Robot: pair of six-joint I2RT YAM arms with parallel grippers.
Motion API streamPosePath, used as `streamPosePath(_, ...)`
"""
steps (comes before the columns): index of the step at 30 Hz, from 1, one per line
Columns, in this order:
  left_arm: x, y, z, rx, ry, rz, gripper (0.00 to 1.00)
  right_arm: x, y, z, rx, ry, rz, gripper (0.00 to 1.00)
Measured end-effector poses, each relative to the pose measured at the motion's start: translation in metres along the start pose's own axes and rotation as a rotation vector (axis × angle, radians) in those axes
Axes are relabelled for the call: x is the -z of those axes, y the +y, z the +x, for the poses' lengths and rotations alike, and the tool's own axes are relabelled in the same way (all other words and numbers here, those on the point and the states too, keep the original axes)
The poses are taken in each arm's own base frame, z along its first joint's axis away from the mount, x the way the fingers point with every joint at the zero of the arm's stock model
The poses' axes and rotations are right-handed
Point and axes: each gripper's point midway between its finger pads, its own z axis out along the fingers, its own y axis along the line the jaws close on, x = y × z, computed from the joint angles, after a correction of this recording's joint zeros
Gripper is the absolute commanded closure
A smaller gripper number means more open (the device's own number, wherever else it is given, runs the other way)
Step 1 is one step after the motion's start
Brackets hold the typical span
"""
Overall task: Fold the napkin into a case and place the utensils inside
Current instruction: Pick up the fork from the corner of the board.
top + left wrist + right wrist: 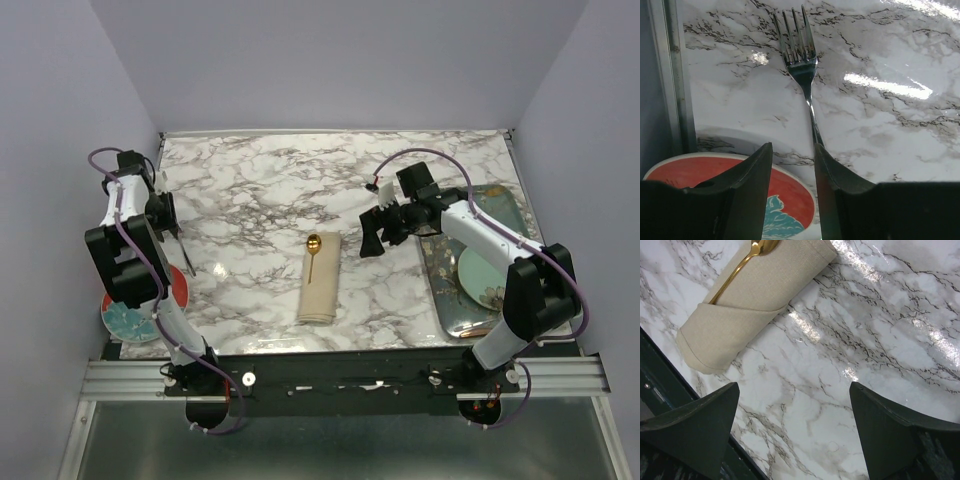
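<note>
The left gripper [792, 147] is holding its fingers apart, the fork [802, 65] reaching from between them toward frame top, its handle end hiding behind 1 finger. The right gripper [795, 390] is gaping wide, the case [750, 295] holding the spoon [747, 260] at upper left, bowl cropped

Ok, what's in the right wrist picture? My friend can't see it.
A folded beige napkin lies on a marble table with a gold spoon tucked into it, bowl poking out. Two dark fingers stand wide apart at the bottom edge, holding nothing.
</note>
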Motion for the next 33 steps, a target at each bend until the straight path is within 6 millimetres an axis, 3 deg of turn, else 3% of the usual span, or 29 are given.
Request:
streamPosePath(10,-0.024,-0.003,0.008,-0.006,0.061,0.01,0.58,0.001,-0.001,0.005,-0.01,0.019,0.012,0.0)
streamPosePath(19,-0.043,-0.023,0.013,-0.029,0.086,0.027,0.61,0.002,-0.003,0.006,-0.013,0.026,0.02,0.0)
streamPosePath(23,-0.057,-0.026,0.016,-0.017,0.108,0.022,0.7,0.002,-0.003,0.007,-0.013,0.026,0.024,0.0)
streamPosePath(28,-0.058,-0.023,0.016,0.026,0.107,-0.007,0.82,0.002,-0.004,0.007,-0.014,0.029,0.028,0.0)
streamPosePath(31,-0.058,-0.022,0.017,0.038,0.097,-0.024,1.0,0.002,-0.004,0.007,-0.014,0.029,0.028,0.0)
streamPosePath(33,-0.057,-0.024,0.017,0.028,0.089,-0.038,1.0,0.002,-0.004,0.007,-0.015,0.029,0.028,0.0)
